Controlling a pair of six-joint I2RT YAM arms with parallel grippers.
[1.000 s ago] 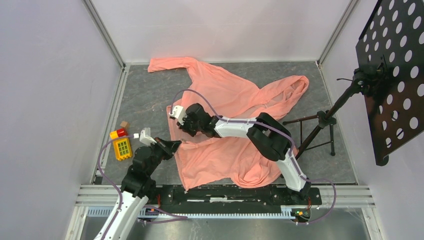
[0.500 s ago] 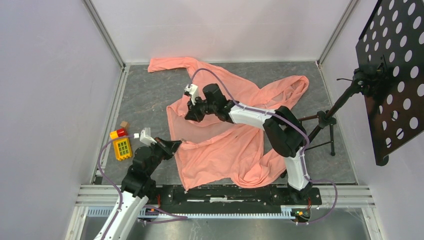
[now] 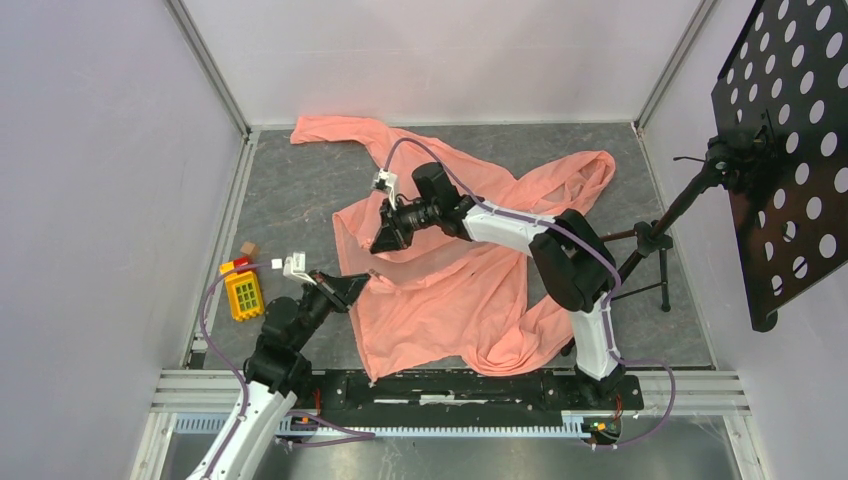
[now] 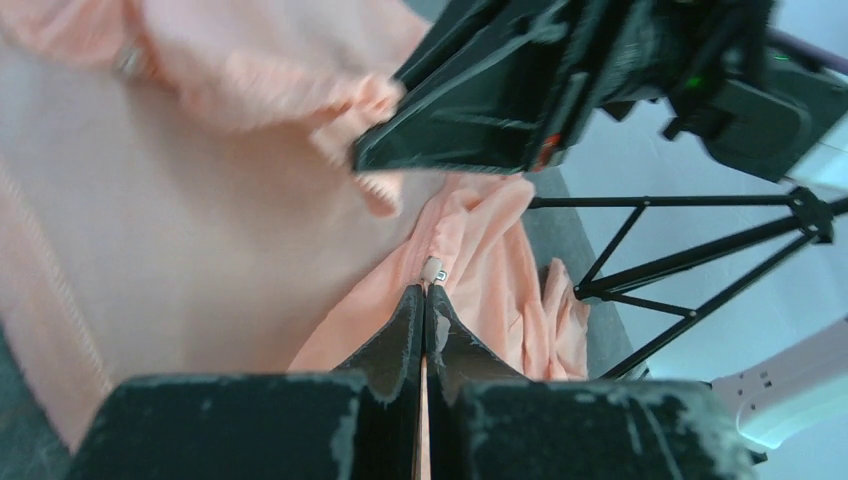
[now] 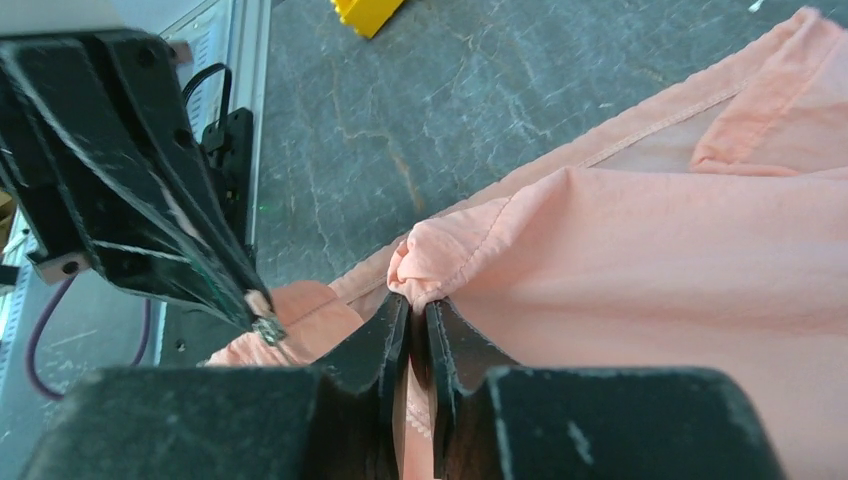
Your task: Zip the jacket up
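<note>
The jacket (image 3: pixel 450 300) lies rumpled mid-table (image 3: pixel 290 200). Your left gripper (image 4: pixel 427 292) has its jaws pinched on the front edge at a small metal zip piece (image 4: pixel 433 271). The right gripper (image 5: pixel 415 305) has its jaws clamped on an edge fold. Draw them apart gently to straighten that edge.

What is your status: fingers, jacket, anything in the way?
Left gripper shut on the jacket edge. Right gripper shut on a fold. Jacket crumpled, sleeves sprawled. Toy blocks apart, left.
</note>
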